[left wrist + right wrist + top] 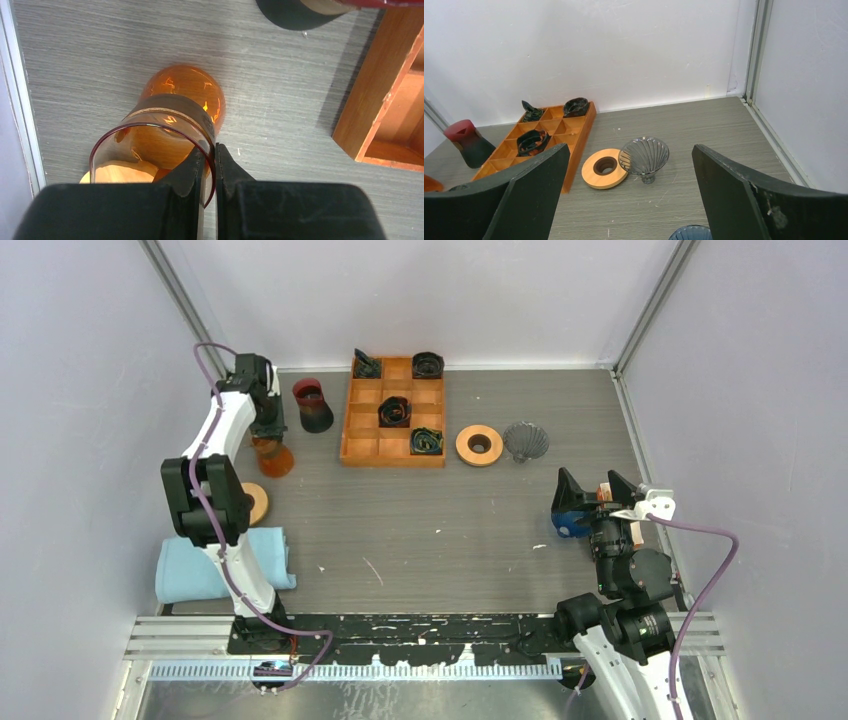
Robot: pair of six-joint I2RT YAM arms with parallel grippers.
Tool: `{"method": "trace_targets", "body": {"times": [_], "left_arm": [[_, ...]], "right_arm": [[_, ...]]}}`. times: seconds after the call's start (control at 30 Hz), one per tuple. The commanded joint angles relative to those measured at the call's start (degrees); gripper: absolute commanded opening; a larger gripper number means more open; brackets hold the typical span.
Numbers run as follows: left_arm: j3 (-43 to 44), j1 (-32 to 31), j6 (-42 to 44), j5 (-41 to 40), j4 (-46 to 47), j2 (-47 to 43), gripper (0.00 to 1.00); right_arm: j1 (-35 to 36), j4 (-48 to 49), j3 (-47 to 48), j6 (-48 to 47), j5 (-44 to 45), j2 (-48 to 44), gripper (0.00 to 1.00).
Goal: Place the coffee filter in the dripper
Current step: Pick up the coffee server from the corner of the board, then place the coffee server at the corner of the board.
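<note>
An orange glass dripper (pixel 273 458) stands at the left of the table. My left gripper (pixel 268 425) is shut on its rim, one finger inside and one outside, as the left wrist view (pixel 210 157) shows on the orange glass (pixel 182 92). A clear grey ribbed cone dripper (pixel 525 440) stands right of a wooden ring (pixel 479 445); both show in the right wrist view (pixel 644 157) (pixel 604 167). My right gripper (pixel 598 490) is open and empty (pixel 630 146), above a blue dripper (pixel 570 523) (pixel 691 233). I cannot pick out a coffee filter for certain.
A wooden compartment tray (pixel 392 455) holds dark crumpled items. A red and black dripper (pixel 313 405) stands left of it. A wooden disc (pixel 255 502) and a folded blue cloth (pixel 222 562) lie near the left arm's base. White walls enclose the table.
</note>
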Motion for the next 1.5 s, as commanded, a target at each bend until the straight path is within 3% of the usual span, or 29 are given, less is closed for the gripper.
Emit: {"method": "trace_targets", "body": {"times": [0.0, 0.33, 0.7, 1.1, 1.47], "left_arm": [[1.3, -1.2, 1.6, 2.5, -4.3, -4.9, 0.05], [-6.9, -7.0, -0.2, 4.1, -7.0, -17.0, 0.04], [-15.7, -21.8, -4.7, 4.9, -5.9, -27.8, 0.05], [-16.8, -39.8, -7.7, -1.9, -2.9, -25.6, 0.04], [-14.0, -50.5, -11.5, -7.7, 0.5, -16.9, 0.04]], "right_arm": [[0.4, 2.2, 0.2, -0.8, -0.6, 0.0, 1.00], [0.4, 2.1, 0.4, -1.0, -0.9, -0.3, 1.00], [0.3, 2.0, 0.5, -1.3, -1.5, -0.3, 1.00], [0.4, 2.0, 0.6, -1.7, -2.0, 1.0, 1.00], [0.3, 2.2, 0.4, -2.0, -2.1, 1.1, 1.00]]}}
